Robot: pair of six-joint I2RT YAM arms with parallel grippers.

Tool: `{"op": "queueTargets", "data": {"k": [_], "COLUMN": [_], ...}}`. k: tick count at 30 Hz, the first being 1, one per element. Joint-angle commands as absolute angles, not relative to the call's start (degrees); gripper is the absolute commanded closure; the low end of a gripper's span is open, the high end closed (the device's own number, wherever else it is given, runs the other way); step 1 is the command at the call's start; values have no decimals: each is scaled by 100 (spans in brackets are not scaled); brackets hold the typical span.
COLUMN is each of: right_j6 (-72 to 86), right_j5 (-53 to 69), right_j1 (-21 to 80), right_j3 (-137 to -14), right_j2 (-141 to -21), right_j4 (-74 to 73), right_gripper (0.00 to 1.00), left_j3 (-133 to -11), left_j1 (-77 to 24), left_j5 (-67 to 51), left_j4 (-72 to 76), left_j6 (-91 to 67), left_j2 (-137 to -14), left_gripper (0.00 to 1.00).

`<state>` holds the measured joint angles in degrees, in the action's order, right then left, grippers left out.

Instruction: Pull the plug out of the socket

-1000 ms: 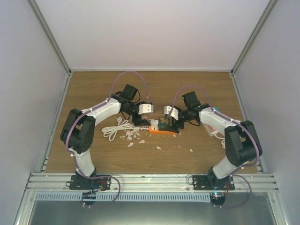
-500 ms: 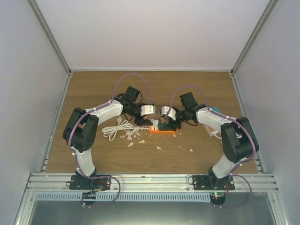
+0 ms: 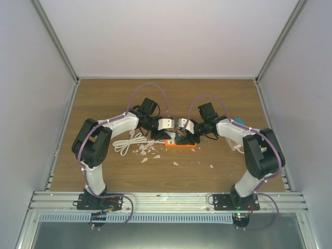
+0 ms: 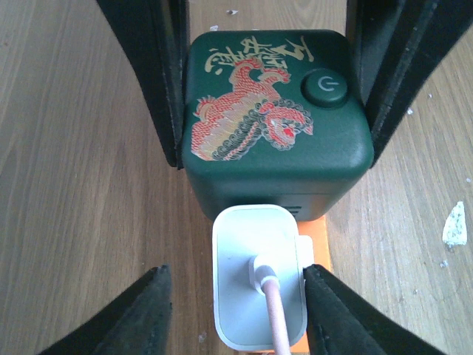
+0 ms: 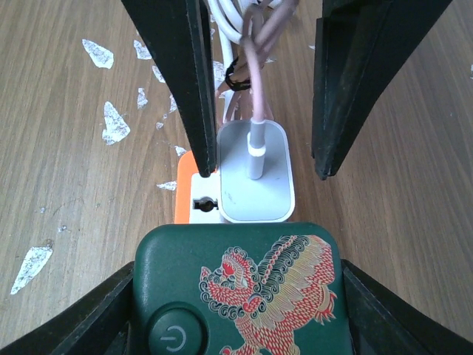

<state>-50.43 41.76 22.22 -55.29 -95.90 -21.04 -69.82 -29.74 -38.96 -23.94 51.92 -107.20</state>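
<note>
An orange power strip (image 3: 181, 144) lies mid-table and carries a dark green socket cube (image 4: 273, 111) printed with a red dragon. The white plug (image 4: 244, 251) with its pink cable sits in the strip right beside the cube. My left gripper (image 4: 236, 296) straddles the plug. Its right finger (image 4: 332, 310) touches the plug's side, while a gap remains at the other finger, so it is open. My right gripper (image 5: 236, 296) is shut on the green cube (image 5: 295, 251), one finger against each side. From the right wrist the plug (image 5: 255, 192) stands between the left gripper's fingers.
A coil of white cable (image 3: 124, 145) lies left of the strip, with white scraps (image 3: 145, 153) scattered in front of it. A free outlet (image 5: 201, 203) shows beside the plug. Both arms meet over the strip, close together.
Both arms have drawn in toward the strip. The left jaws have narrowed around the plug, and the right jaws have narrowed onto the green cube.
</note>
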Motion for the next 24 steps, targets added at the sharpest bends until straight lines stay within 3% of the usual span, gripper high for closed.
{"op": "queueTargets", "data": {"k": [1,7,18,24], "right_j6": [-5127,-5237,-5168,-5199], "right_j5": [4054,3846,3487,3418], "right_j1": [2253,2244,2212,2185], "right_j3": [-5517,-5544,-5538,-5536], "right_j2": [-9736,-9812,-9981,-10060], "right_j4": [-2206,-2231,-2241,-2265], "right_gripper": [51,59,74,76], "left_j3": [-6988,-7070,-6783,-6951], "left_j1": [-3041,-3041,-3041,-3028], "left_j5": [-3962,-4110,-4441,-4617], "left_j4": [-2197,-2258,-1713,-1915], "left_j6": [5176,5160,4868,4875], "left_j2": [-10801,-10692,-10112,-9995], "left_gripper": [57,69,77,78]}}
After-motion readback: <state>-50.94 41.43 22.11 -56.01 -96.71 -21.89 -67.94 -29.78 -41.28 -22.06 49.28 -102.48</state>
